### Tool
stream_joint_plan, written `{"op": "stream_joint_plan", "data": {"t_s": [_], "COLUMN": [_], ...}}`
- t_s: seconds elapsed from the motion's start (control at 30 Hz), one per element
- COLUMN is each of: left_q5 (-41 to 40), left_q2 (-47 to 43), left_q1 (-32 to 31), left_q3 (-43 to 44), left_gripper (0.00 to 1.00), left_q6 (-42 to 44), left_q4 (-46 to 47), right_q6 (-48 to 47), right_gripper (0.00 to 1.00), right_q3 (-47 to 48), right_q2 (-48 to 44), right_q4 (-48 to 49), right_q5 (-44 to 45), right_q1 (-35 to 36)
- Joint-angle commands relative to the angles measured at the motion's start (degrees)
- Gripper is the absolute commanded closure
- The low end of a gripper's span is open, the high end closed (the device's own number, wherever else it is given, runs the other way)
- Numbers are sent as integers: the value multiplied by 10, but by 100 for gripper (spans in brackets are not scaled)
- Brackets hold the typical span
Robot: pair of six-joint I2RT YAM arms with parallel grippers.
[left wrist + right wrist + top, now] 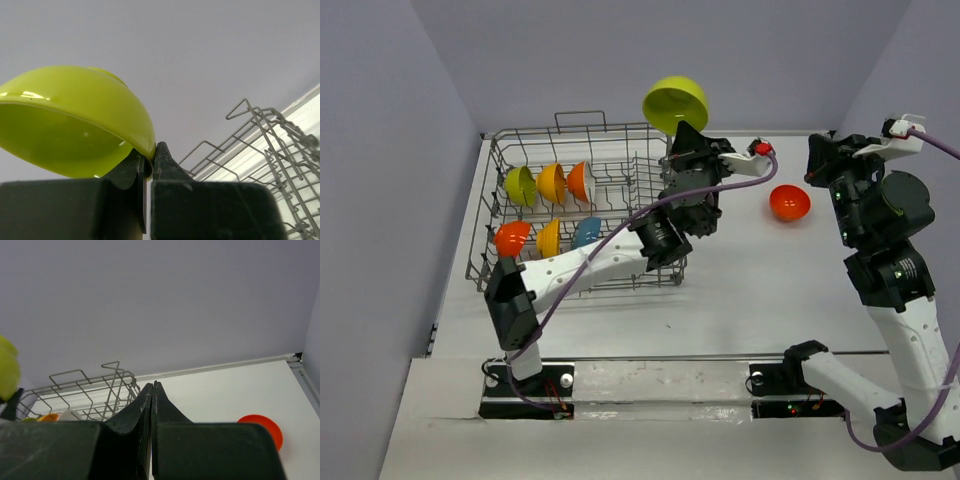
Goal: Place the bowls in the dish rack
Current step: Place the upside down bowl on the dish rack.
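Here, the white tabletop [750,290] sits boxed in by pale lavender walls [570,50]. The left gripper [151,150] pinches the rim of a lime green bowl [675,102], raised above the far right corner of the wire dish rack [530,131]. The right gripper [152,386] is closed on nothing. A red-orange bowl [789,203] lies on the tabletop, right of the dish rack.

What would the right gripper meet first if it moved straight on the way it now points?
Probably the back wall: the shut right gripper aims through the gap between the dish rack and the red-orange bowl, in line with neither, though depth is unclear.
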Motion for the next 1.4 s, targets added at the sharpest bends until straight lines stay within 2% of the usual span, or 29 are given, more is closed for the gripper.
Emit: {"op": "stream_joint_plan", "data": {"t_s": [0.0,0.03,0.13,0.2,0.27,0.3,0.4,0.53,0.6,0.63,0.73,0.83,0.9,1.03,1.1,1.37], "left_q5": [30,47,82,113,155,183,328,550,672,708,787,915,993,1105,1127,1161], "left_q2": [-99,-115,-143,-168,-189,-216,-280,-338,-356,-359,-359,-346,-335,-311,-293,-212], "left_q1": [-9,-10,-11,-7,-2,14,57,202,252,291,333,383,425,488,503,522], "left_q3": [40,59,99,117,129,132,102,24,-9,-19,-44,-74,-107,-170,-182,-133], "left_gripper": [100,100,100,100,100,100,100,100,100,100,100,100,100,100,100,100], "left_q6": [-175,-226,-291,-385,-418,-493,-620,-747,-793,-830,-870,-914,-975,-1123,-1172,-1217], "left_q4": [-111,-171,-261,-321,-365,-395,-441,-450,-442,-431,-411,-376,-315,-117,-65,-31], "right_q6": [10,10,14,18,23,25,32,44,47,50,53,53,53,49,47,48], "right_gripper": [99,99,99,99,99,99,99,99,99,99,99,99,99,99,99,99], "right_q3": [11,10,8,6,6,6,3,-6,-11,-14,-20,-28,-33,-40,-43,-51], "right_q2": [-15,-19,-26,-35,-37,-39,-47,-59,-61,-63,-67,-73,-77,-82,-83,-82], "right_q4": [16,16,16,14,13,9,0,-7,-8,-8,-9,-9,-9,-10,-12,-14], "right_q5": [32,34,37,34,28,25,14,-1,-8,-11,-15,-16,-17,-16,-16,-23], "right_q1": [0,0,0,0,0,0,0,0,0,0,0,0,0,0,0,0]}}
